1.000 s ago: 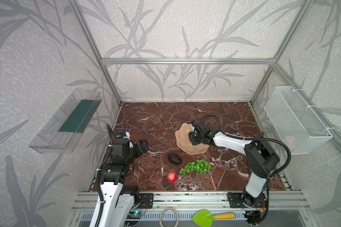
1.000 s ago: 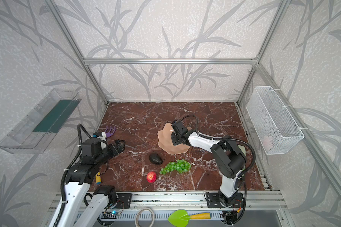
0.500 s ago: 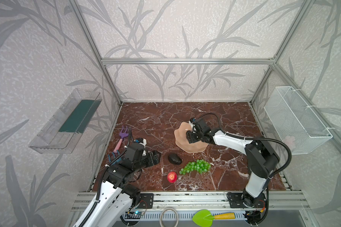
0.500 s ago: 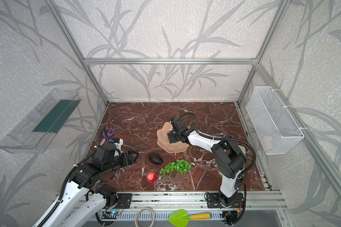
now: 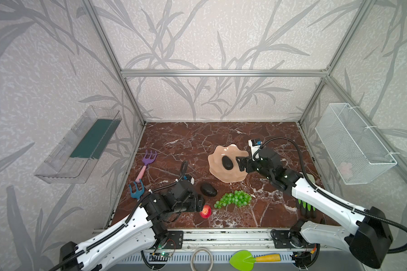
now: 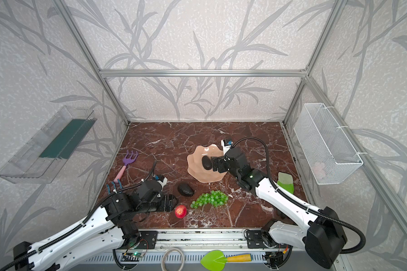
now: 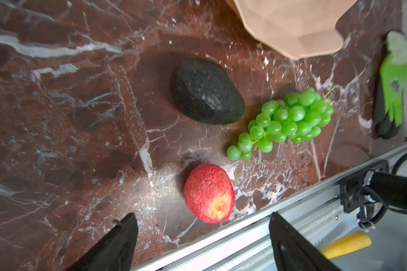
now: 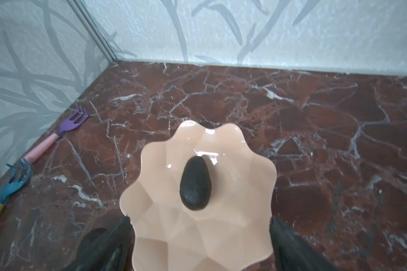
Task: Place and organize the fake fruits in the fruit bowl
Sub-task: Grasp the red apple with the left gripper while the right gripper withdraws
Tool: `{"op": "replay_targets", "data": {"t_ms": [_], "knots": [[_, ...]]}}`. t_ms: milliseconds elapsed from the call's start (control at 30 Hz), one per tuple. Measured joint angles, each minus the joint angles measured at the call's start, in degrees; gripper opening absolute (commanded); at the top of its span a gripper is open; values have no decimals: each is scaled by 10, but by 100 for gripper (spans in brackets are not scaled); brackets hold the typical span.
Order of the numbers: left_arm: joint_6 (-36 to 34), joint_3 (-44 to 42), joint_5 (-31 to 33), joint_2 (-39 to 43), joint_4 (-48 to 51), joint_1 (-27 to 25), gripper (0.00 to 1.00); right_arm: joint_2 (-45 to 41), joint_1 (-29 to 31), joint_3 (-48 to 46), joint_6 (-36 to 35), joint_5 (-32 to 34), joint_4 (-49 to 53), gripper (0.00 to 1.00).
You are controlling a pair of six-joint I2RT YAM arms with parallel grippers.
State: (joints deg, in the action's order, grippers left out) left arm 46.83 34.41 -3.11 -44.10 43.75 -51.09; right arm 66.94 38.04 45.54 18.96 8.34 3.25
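We see a brown marbled desk (image 5: 197, 138) carrying everything. Our right claw (image 5: 242, 165) reaches in over the right rim of the fruit bowl (image 5: 228, 177). Its jaws are spread wide and it grips nothing. Our left claw (image 7: 202, 215) hangs low near the desk's front edge, likewise spread wide and empty, and the red fruit (image 7: 209, 192) lies just ahead of its fingertips, in line with the gap.

The pale peach bowl, with its wavy rim, stands a little right of the desk's middle. The green grapes (image 5: 234, 199) lie on the desk in front of the bowl, apart from it, with the bunch's narrow end pointing toward the red fruit. The first avocado (image 8: 195, 185) lies inside the bowl near its middle, clear of both right fingers. The second avocado (image 5: 208, 189) lies on the desk just left of the grapes, between the bowl and the red fruit. The red fruit sits nearest the front edge, touching neither grapes nor avocado.
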Motion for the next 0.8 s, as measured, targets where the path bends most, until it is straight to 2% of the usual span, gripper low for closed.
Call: {"op": "replay_targets", "data": {"t_ms": [133, 300, 500, 800], "knots": [[11, -6, 10, -58, -21, -54, 88, -15, 0, -34, 12, 4, 5, 92], [19, -8, 21, -120, -59, -96, 88, -23, 0, -38, 20, 6, 5, 92], [24, -25, 28, -161, -88, -104, 87, -29, 0, -46, 25, 6, 3, 92], [27, -34, 50, -196, -113, -104, 79, -32, 0, -57, 27, 6, -1, 92]]}}
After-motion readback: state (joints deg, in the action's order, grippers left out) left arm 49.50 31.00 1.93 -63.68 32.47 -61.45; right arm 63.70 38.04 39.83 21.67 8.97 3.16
